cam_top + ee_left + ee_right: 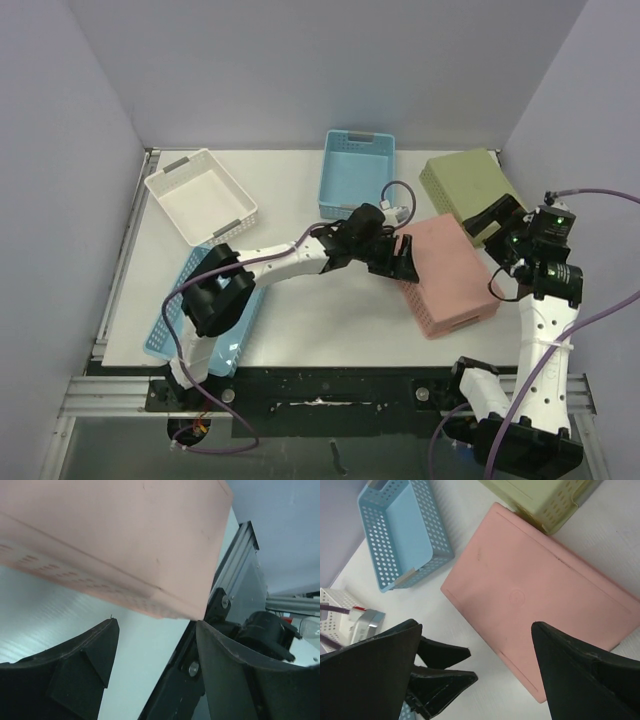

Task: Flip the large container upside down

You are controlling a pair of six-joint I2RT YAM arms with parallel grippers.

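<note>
pink bin (452, 272) lies bottom-up on the table (330, 325), right of centre; the round stamp (516, 597) on its base is too faint to read. left claw (400, 260) sits at its left edge, fingers apart, holding nothing. right claw (476, 626) hangs above it, wide.

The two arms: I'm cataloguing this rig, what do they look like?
The left arm and right arm have white links, black joints and black tapered jaws. A purple cable trails along each; green lights glow near the right wrist.
</note>
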